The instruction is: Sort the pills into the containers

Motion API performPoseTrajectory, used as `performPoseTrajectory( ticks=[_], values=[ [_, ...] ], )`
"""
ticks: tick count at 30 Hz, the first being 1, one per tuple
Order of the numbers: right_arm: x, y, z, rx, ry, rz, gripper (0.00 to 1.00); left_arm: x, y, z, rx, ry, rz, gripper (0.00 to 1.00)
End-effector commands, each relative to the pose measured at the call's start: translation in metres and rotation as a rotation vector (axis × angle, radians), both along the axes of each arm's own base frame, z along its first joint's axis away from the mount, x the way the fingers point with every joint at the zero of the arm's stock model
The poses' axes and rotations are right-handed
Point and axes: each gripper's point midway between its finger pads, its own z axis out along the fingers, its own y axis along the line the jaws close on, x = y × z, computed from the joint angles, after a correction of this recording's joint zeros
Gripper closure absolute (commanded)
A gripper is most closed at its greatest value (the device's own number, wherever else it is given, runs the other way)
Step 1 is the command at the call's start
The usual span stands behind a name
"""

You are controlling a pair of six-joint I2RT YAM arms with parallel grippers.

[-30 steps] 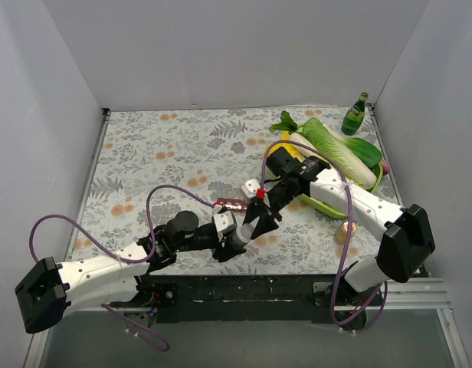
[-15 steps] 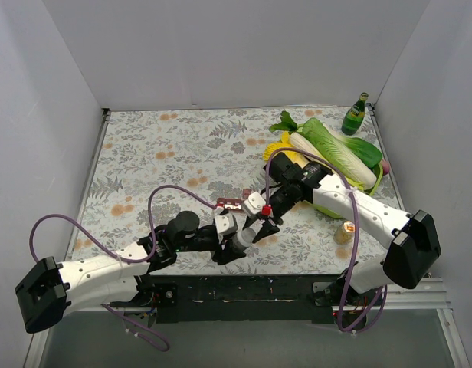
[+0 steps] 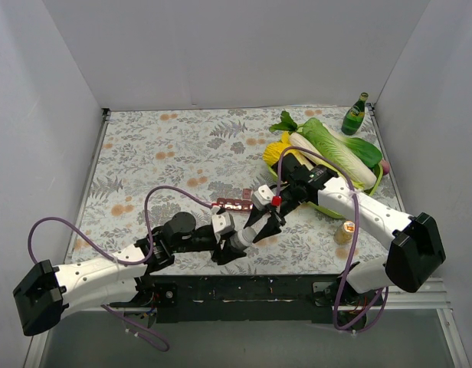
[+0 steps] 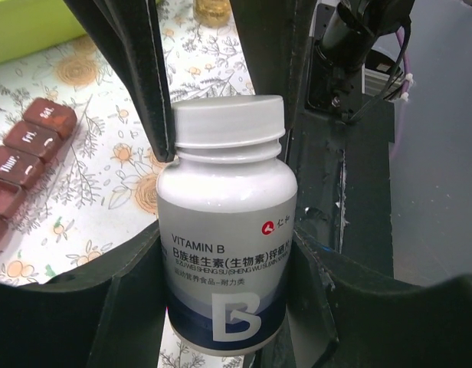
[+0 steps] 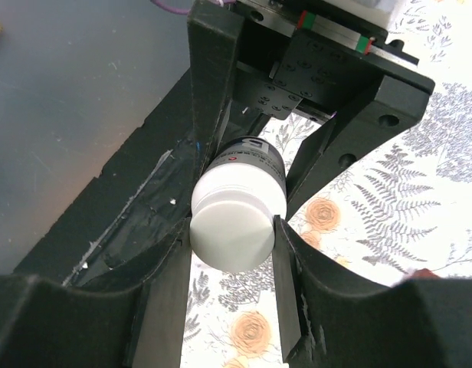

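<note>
Left jaws: clamped on the vitamin bottle (image 4: 227, 230), one finger (image 4: 132, 299) pressed to each side of its lower body. The label faces the wrist camera and the neck points away from the jaws, toward the other arm.
Right jaws: closed in on the white cap (image 5: 230, 230) with a finger (image 5: 163, 299) on each side. Both look to be touching the rim, so I call that a grip on the cap and nothing else.
Step in hand: opening the bottle, by my reading. One set of jaws steadies the body and the other has the cap, which sits fully down on the neck. No pill is out yet.
Next move: a twist at the right wrist with the left holding firm against it, then a lift straight off along the bottle's axis. If the left grip slips, the whole bottle turns and nothing unscrews.
Containers: the containers (image 4: 21, 157) lie on the bench (image 3: 159, 146) just beyond the left jaws, off to one side of the bottle. Their lids look down.
Left arm: the left arm (image 3: 106, 268) runs low along the near edge, wrist reaching toward the middle.
Right arm: the right arm (image 3: 358, 203) comes in from the far side of the jaws, forearm sloping down, wrist tipped onto the cap.
</note>
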Motion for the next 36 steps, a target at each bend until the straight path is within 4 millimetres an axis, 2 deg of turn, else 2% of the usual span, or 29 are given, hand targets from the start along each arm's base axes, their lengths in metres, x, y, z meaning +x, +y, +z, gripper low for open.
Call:
performPoseTrajectory(
  ticks=[1,5,6,8,9,13,18,22,28,31,36],
  values=[
    [-0.010,0.001,-0.008,-0.029,0.094,-0.024,0.59,0.006,-0.002,0.015,-0.059,-0.019,0.034,1.00],
    [-0.002,0.001,-0.013,-0.073,0.087,-0.075,0.48,0.007,-0.003,0.012,-0.056,-0.010,0.038,1.00],
    [0.003,0.004,-0.014,-0.075,0.067,-0.097,0.41,0.007,-0.003,0.011,-0.052,-0.008,0.040,1.00],
    [0.006,0.005,-0.010,-0.100,0.098,-0.141,0.35,0.009,-0.002,0.008,-0.044,-0.005,0.052,1.00],
    [0.009,0.007,-0.008,-0.097,0.099,-0.155,0.27,0.010,-0.002,0.007,-0.040,-0.002,0.060,1.00],
    [0.016,0.011,0.004,-0.144,0.170,-0.241,0.19,0.019,0.001,0.004,-0.028,-0.003,0.113,1.00],
    [0.032,0.016,0.012,-0.276,0.342,-0.447,0.10,0.026,0.004,0.002,-0.017,-0.007,0.155,1.00],
    [0.019,0.016,0.018,-0.336,0.528,-0.477,0.09,0.030,0.003,0.001,-0.007,-0.009,0.173,1.00],
    [0.032,0.022,0.006,-0.357,0.567,-0.560,0.13,0.035,0.001,0.001,-0.005,-0.007,0.193,1.00],
    [0.034,0.023,0.005,-0.362,0.581,-0.565,0.25,0.036,0.001,0.002,-0.001,-0.010,0.199,1.00],
    [0.036,0.022,-0.002,-0.385,0.585,-0.584,0.29,0.038,0.002,0.005,-0.007,-0.020,0.204,1.00]
  ],
)
